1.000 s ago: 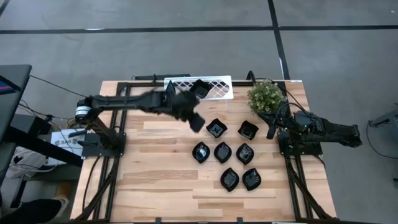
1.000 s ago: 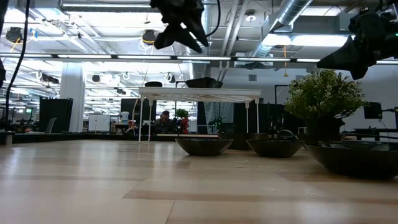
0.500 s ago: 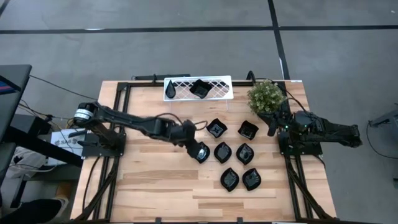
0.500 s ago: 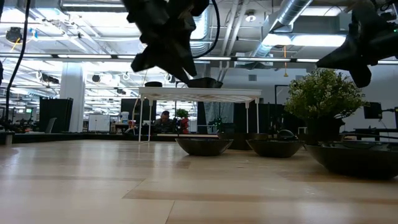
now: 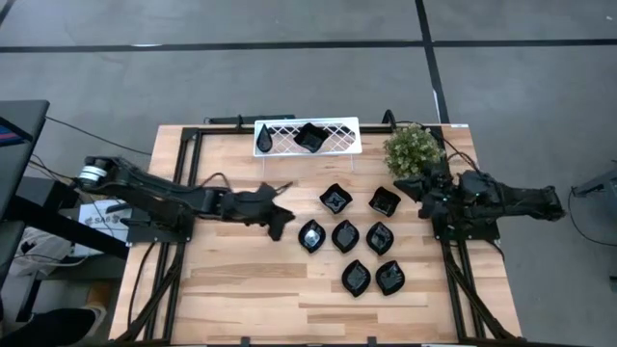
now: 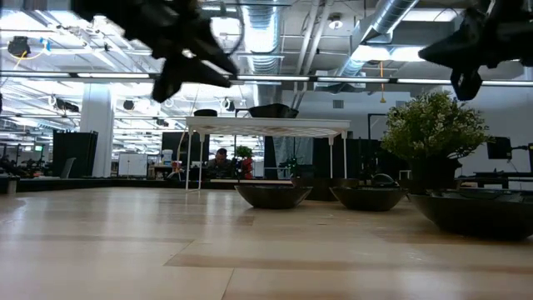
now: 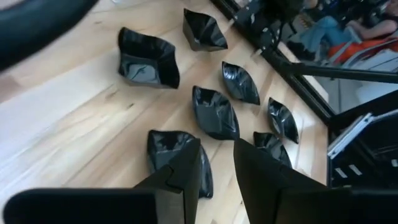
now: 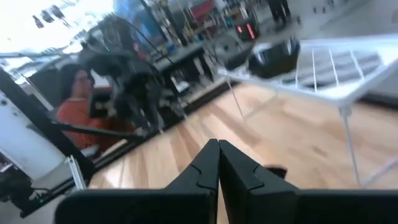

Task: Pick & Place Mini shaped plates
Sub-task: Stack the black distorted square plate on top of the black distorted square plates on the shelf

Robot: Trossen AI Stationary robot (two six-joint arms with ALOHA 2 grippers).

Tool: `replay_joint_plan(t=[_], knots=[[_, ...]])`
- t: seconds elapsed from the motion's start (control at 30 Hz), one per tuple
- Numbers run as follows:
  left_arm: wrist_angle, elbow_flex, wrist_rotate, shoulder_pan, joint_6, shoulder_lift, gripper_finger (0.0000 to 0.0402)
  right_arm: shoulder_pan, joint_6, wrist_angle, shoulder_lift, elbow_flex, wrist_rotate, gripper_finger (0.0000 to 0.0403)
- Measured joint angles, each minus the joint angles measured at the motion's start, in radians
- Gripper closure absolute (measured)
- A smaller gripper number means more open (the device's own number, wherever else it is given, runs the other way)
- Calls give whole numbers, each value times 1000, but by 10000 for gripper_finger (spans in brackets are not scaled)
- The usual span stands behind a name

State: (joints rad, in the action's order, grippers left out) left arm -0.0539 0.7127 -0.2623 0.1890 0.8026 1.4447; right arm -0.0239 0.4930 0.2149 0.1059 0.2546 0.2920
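A robotics lab: exposed ceiling ducts (image 6: 391, 25), workstations, a seated person (image 6: 221, 158).

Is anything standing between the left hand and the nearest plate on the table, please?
Nothing visible does. The left hand hangs open beside the nearest plate, with only bare table between them. The other plates lie beyond it.

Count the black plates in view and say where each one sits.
9. Two glossy black plates lie on the white wire rack; seven lie on the wooden table: two, three, two. None seems hidden.
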Motion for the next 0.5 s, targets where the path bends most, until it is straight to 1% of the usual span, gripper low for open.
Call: replay_joint_plan(t=[0.13,0.27,0.37,0.5], knots=[[-12,-113,-7,1,-1,-140,305,-4,65,-3,121,0,5,401],[-19,-211,-38,1,-2,-274,305,-10,100,-43,265,6,5,401],[-22,-278,-63,1,-4,-369,305,-10,124,-42,379,53,5,401],[-28,-338,-68,1,-4,-463,305,-9,127,-7,539,149,16,401]])
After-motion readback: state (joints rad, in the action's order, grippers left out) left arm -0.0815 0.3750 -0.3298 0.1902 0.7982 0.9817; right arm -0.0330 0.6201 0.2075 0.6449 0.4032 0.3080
